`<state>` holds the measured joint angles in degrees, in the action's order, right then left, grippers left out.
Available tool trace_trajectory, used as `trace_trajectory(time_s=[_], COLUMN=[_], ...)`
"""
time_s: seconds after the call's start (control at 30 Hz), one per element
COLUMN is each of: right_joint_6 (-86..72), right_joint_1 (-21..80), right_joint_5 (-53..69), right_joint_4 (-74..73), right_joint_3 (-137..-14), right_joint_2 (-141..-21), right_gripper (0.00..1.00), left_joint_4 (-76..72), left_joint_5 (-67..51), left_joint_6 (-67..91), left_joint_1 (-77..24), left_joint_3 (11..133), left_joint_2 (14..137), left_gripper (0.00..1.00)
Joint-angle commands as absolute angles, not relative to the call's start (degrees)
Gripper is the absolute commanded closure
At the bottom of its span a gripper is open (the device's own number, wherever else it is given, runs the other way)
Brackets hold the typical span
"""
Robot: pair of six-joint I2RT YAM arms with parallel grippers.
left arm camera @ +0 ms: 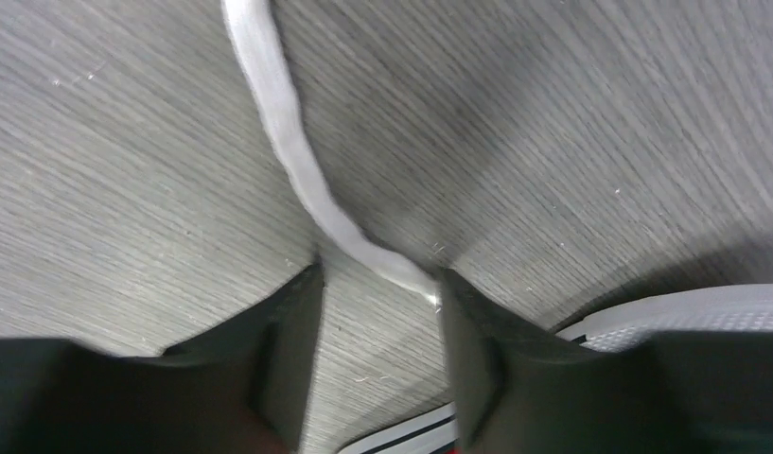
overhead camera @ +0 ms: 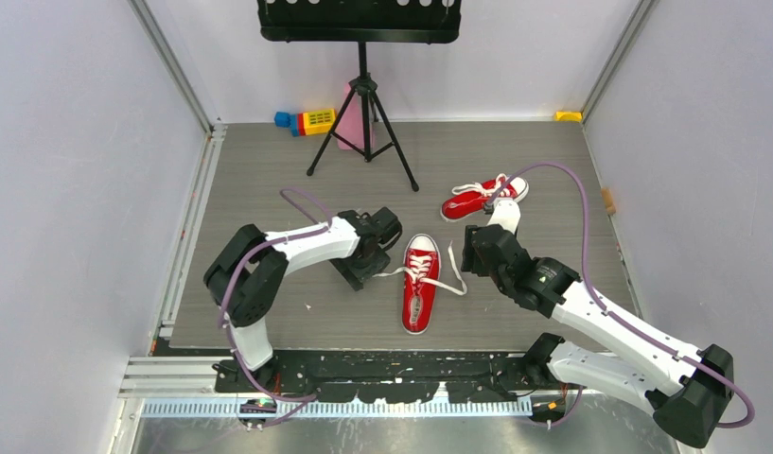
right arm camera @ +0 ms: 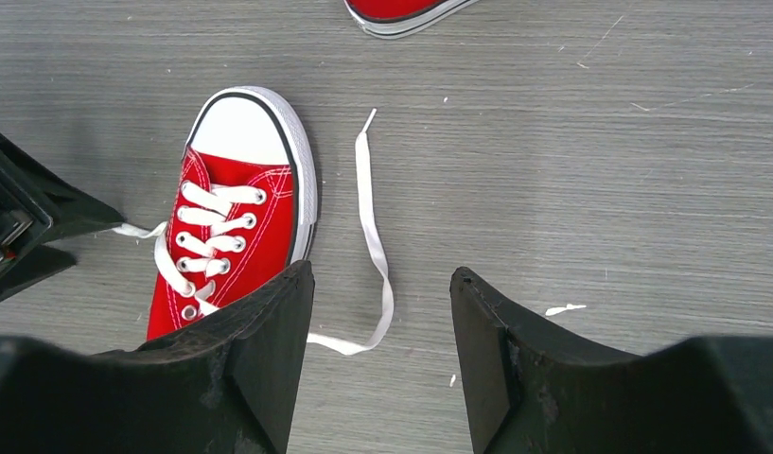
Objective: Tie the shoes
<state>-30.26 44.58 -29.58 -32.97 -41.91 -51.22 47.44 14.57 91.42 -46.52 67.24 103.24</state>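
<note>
Looking down from the top view, the near shoe [overhead camera: 420, 288] lies at centre frame, its long axis running up and down the picture, between the two arms. The far shoe [overhead camera: 483, 197] sits upper right. The left gripper [overhead camera: 365, 272] is just left of the near shoe, at the left lace tail [overhead camera: 392, 272]. The right gripper [overhead camera: 472, 253] is just right of it, near the right lace tail [overhead camera: 455, 270]. The table [overhead camera: 269, 170] edges are well apart from both, leaving room to draw each tail outward.

In the left wrist view the jaws stand apart; the left lace tail [left arm camera: 288, 132] runs from upper left down between the tips, apparently unpinched.

In the right wrist view the jaws are spread and empty; the right lace tail [right arm camera: 368, 208] lies lengthwise just above the gap, the shoe at left
</note>
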Motion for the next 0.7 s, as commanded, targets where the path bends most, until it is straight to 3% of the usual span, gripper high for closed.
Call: trace_trajectory(time_s=[0.0, 0.07, 0.13, 0.27, 0.4, 0.5, 0.6, 0.67], right_joint_6=[-30.72, -30.91, -31.28, -32.77, -36.30, -37.41, -39.47, -40.86], right_joint_1=[44.89, 44.91, 44.91, 44.91, 44.91, 46.34, 50.60, 53.89], right_joint_5=[-28.75, -28.31, -28.22, -25.40, -20.23, -14.57, -18.27, -19.64], right_joint_4=[-32.15, -32.27, -32.35, -33.10, -33.25, -32.49, -33.41, -33.13], right_joint_3=[-43.99, -44.07, -43.85, -43.72, -43.78, -44.70, -46.38, -47.14], right_joint_2=[-50.16, -50.01, -50.13, -50.82, -52.08, -55.13, -59.68, -62.54], right_gripper=[0.40, 0.40, 0.40, 0.40, 0.37, 0.20, 0.20, 0.26], left_joint_4=[48.23, 47.48, 44.80, 38.49, 34.96, 32.22, 26.67, 24.60], left_joint_5=[17.75, 18.32, 18.81, 22.10, 25.83, 24.68, 20.79, 18.58], left_joint_6=[93.17, 92.58, 90.66, 81.18, 67.67, 60.39, 55.49, 53.10], left_joint_1=[-47.08, -47.02, -47.02, -47.02, -47.02, -47.02, -47.02, -47.02], left_joint_3=[71.08, 70.96, 69.81, 66.06, 63.65, 61.65, 58.83, 57.64], left_joint_2=[105.90, 106.42, 106.03, 101.44, 95.19, 90.32, 86.23, 84.30], left_gripper=[0.61, 0.71, 0.89, 0.99, 1.00, 1.00, 1.00, 1.00])
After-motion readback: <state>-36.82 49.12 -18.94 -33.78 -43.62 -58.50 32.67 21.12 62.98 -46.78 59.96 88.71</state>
